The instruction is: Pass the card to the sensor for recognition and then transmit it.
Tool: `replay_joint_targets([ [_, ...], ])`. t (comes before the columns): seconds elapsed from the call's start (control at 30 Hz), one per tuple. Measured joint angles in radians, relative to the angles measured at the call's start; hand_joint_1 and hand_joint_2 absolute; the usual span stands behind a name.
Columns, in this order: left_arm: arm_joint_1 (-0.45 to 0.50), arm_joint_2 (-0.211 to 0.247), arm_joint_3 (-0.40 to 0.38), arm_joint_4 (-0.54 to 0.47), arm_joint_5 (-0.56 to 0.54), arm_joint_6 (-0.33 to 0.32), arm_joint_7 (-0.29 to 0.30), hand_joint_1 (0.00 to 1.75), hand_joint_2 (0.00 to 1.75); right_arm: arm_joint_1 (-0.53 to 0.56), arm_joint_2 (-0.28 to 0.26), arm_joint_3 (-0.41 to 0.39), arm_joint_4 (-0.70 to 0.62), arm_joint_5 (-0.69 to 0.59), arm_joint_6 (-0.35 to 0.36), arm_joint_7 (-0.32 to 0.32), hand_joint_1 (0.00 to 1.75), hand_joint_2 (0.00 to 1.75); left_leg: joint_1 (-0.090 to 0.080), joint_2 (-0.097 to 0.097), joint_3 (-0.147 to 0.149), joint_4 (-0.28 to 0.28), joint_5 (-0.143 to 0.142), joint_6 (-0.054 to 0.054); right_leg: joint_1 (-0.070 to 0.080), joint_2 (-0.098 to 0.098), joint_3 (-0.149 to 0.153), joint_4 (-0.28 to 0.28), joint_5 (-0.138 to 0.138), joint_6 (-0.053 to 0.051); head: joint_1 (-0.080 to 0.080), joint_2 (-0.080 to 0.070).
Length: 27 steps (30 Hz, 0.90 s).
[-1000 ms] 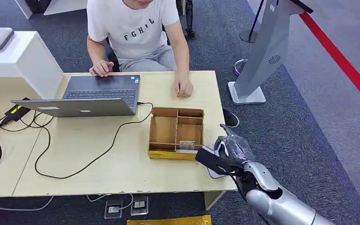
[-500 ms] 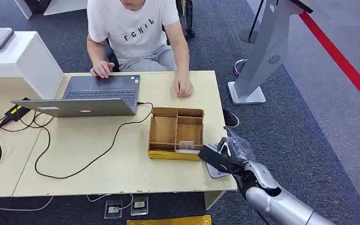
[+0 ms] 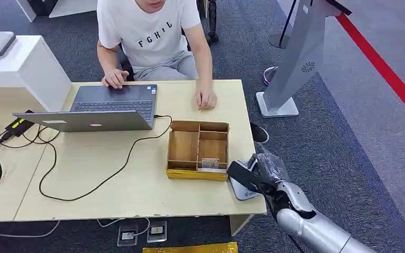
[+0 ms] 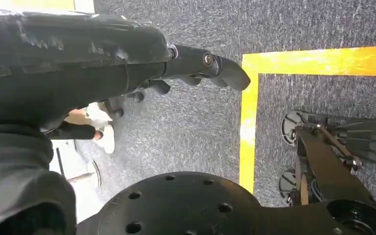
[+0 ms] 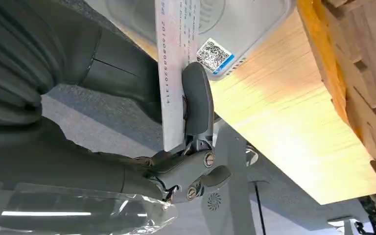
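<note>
Here the right hand (image 5: 127,147) pinched the card (image 5: 175,73) by one end, its thumb pressed on one flat face, holding it edge-on just above the white sensor (image 3: 241,187) at the table (image 3: 111,174) corner. The card looked thin, light, stiff and probably slick, best pinched across its faces. The left hand (image 4: 127,63) hung toward the floor, fingers curled on nothing.

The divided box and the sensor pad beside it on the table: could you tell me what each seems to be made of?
The divided box looks like thin unfinished wood or plywood: matte brown panels with notched, slotted joints, on a yellow base. The sensor pad appears to be moulded plastic, smooth pale grey with rounded corners and a printed code sticker. The table seems light wood-look laminate.
</note>
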<state>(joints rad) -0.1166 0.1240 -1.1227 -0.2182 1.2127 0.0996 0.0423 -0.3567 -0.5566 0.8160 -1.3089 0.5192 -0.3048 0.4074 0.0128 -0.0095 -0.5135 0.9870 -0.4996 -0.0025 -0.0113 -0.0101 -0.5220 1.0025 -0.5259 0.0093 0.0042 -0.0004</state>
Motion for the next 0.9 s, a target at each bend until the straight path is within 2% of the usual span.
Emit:
replay_joint_targets([
  [0.33, 0.000, 0.000, -0.001, 0.000, 0.000, 0.001, -0.001, 0.00, 0.00, -0.016, 0.005, -0.002, 0.051, 0.004, -0.007, -0.011, 1.75, 1.75, 0.000, 0.000, 0.000, 0.000, 0.000, 0.000, 0.000, 0.000, 0.000, 0.000, 0.000, 0.000, 0.000, 0.000],
  [0.53, 0.000, 0.000, -0.009, 0.000, -0.009, -0.006, -0.002, 0.00, 0.00, -0.044, 0.006, -0.001, 0.057, 0.054, 0.013, 0.004, 1.75, 1.75, 0.000, 0.000, -0.001, 0.000, 0.001, 0.001, 0.000, 0.000, 0.000, 0.000, 0.001, 0.000, 0.000, 0.000],
  [0.6, 0.000, 0.000, -0.009, 0.000, -0.010, -0.006, -0.009, 0.00, 0.00, -0.074, 0.006, 0.000, 0.049, 0.098, 0.046, 0.019, 1.75, 1.75, 0.000, 0.000, -0.002, 0.000, 0.001, 0.000, 0.000, 0.000, 0.000, 0.000, 0.001, 0.001, 0.000, 0.000],
  [0.7, -0.001, 0.001, -0.010, 0.000, -0.012, -0.010, -0.020, 0.00, 0.00, -0.207, 0.004, 0.016, -0.001, 0.200, 0.172, 0.061, 1.75, 1.75, -0.001, 0.008, -0.002, 0.000, 0.002, 0.000, -0.001, 0.007, -0.005, 0.002, 0.005, 0.000, 0.000, 0.000],
  [0.8, -0.004, 0.002, -0.010, 0.000, -0.012, -0.011, -0.023, 0.00, 0.00, -0.331, 0.004, 0.033, -0.041, 0.209, 0.247, 0.081, 1.75, 1.75, -0.001, 0.007, -0.003, 0.000, 0.005, 0.001, -0.001, 0.006, -0.005, 0.002, 0.005, 0.000, 0.000, 0.000],
  [0.9, -0.004, 0.002, -0.010, 0.000, -0.011, -0.010, -0.023, 0.00, 0.00, -0.443, 0.005, 0.060, -0.072, 0.204, 0.279, 0.088, 1.75, 1.75, -0.001, 0.006, -0.004, 0.000, 0.006, 0.001, -0.001, 0.005, -0.005, 0.002, 0.006, 0.000, 0.000, 0.000],
])
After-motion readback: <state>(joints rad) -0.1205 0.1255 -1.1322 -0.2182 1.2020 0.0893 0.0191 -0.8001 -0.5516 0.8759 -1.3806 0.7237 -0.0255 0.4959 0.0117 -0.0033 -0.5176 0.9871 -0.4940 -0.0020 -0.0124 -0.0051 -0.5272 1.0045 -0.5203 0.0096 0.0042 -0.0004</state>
